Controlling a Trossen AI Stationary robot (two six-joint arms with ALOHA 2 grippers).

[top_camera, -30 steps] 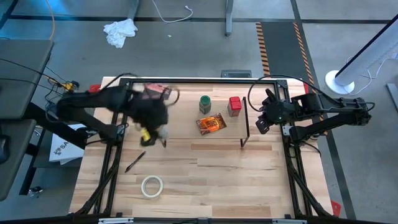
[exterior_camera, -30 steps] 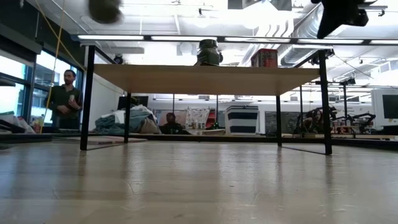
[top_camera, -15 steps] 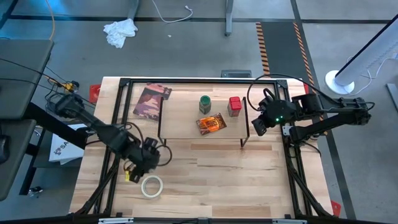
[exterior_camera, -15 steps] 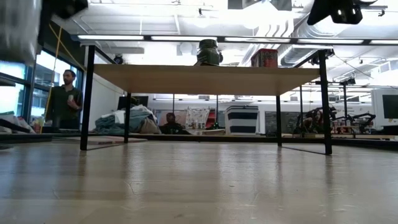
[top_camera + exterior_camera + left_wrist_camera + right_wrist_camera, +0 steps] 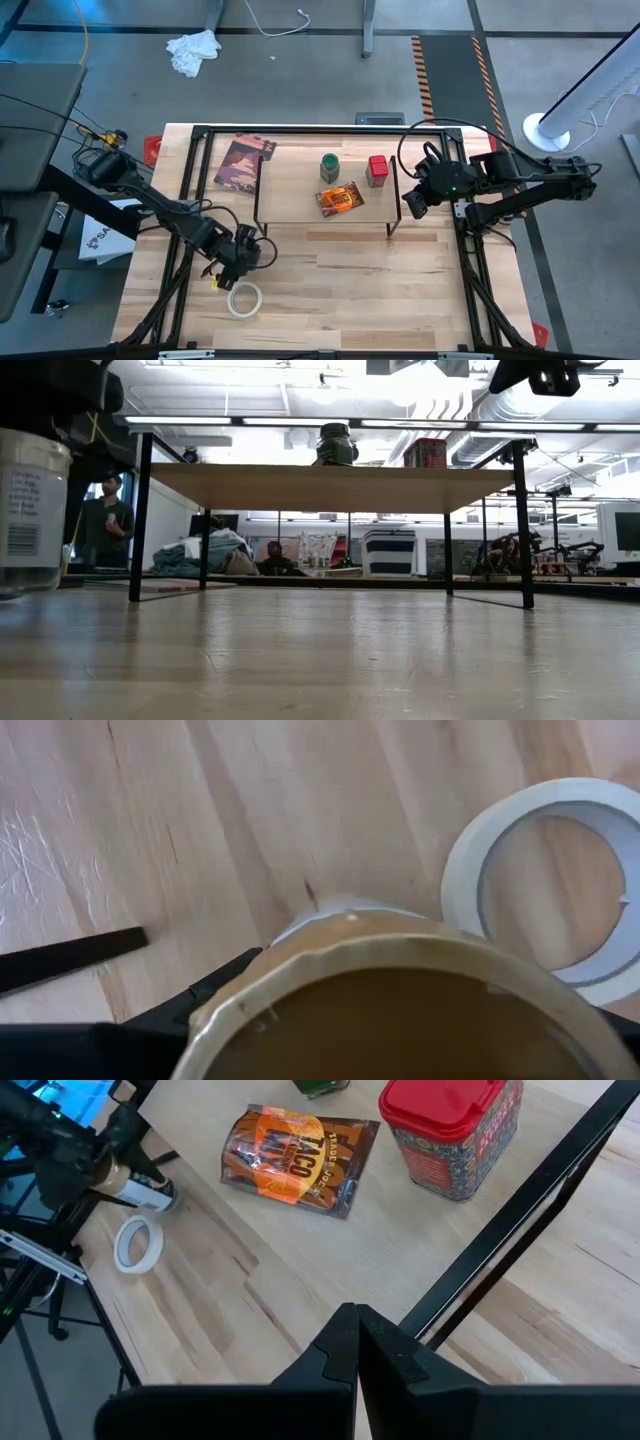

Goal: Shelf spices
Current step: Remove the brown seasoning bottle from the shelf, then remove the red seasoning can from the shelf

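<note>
Jar (image 5: 400,1010) now sits low by the tape roll (image 5: 244,299), clamped in left gripper (image 5: 243,262); shelving remains; right gripper (image 5: 413,204) jaws together

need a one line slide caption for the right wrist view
Shut right gripper waits beside the shelf, where the taco packet and red tin sit; beyond, the left gripper holds a jar near the tape roll.
</note>
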